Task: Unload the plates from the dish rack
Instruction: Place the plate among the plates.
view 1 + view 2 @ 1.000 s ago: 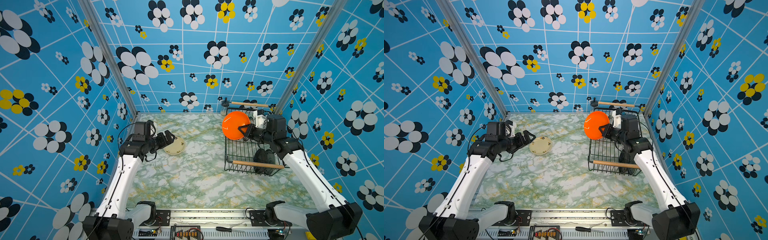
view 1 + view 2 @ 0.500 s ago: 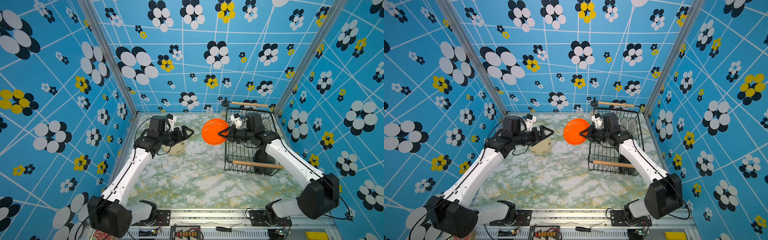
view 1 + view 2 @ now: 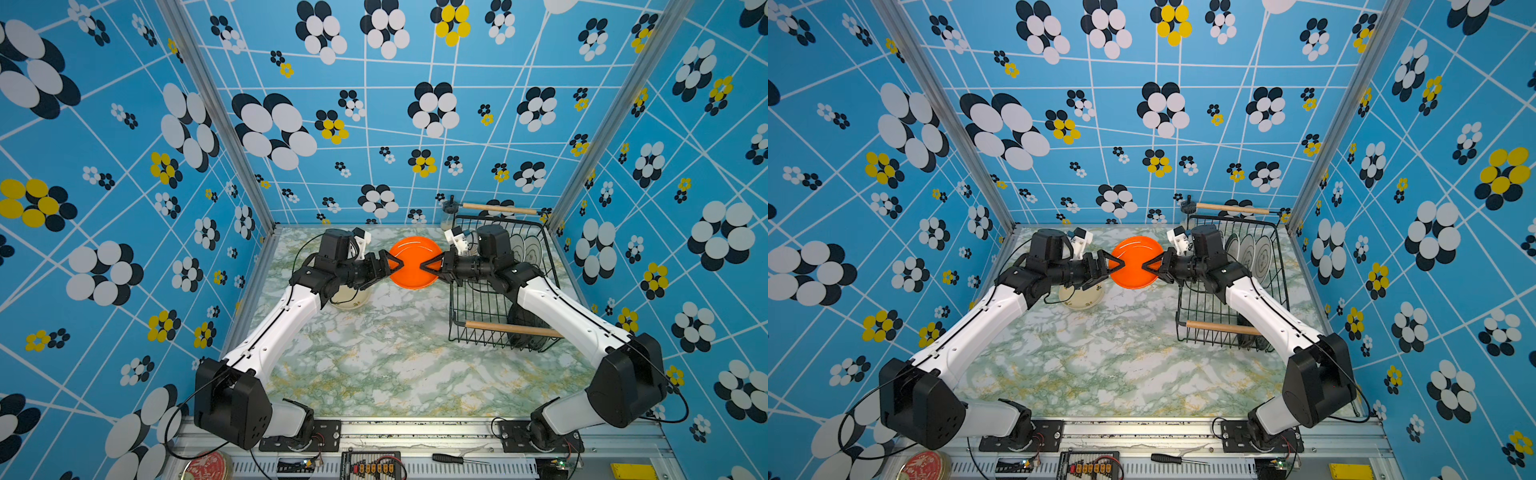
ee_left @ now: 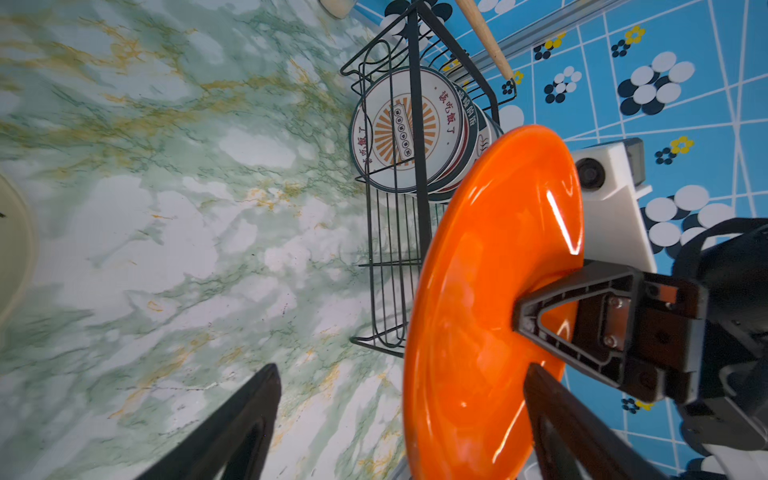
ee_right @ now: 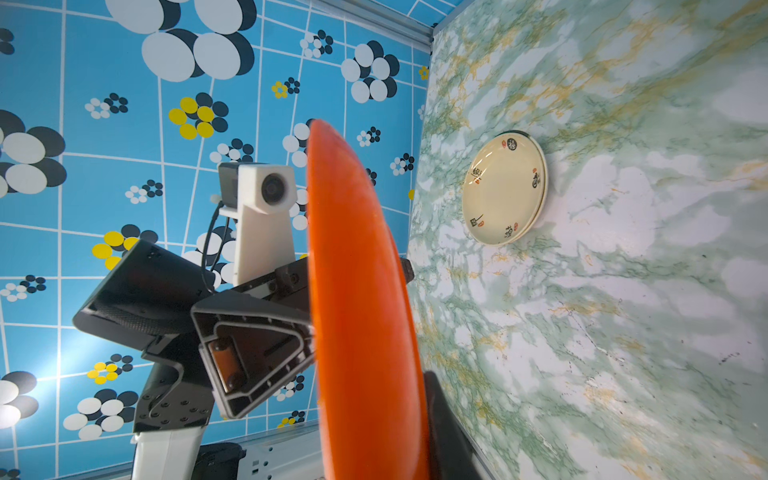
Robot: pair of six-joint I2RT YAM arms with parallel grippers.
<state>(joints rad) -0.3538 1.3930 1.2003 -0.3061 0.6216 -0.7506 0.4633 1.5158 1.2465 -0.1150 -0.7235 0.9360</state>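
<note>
Ana: What does the right gripper do?
Ben: Its black fingers press together on the rim of a round shiny orange plate. It pinches it.
Ana: And the left gripper?
Ben: Its fingers are spread wide. The other side of the orange plate sits in the gap. In the left wrist view one finger is well away from the plate. The other is close behind it, and I cannot tell if it touches.
Ana: Where is the plate?
Ben: Up in the air, between the two arms, over the green and white marble table. It is just beside the black wire dish rack with two wooden bar handles, not inside it.
Ana: What is in the rack?
Ben: Round white plates stand on edge at the far end.
Ana: And on the table?
Ben: A round cream plate lies flat, partly under the left arm.
</note>
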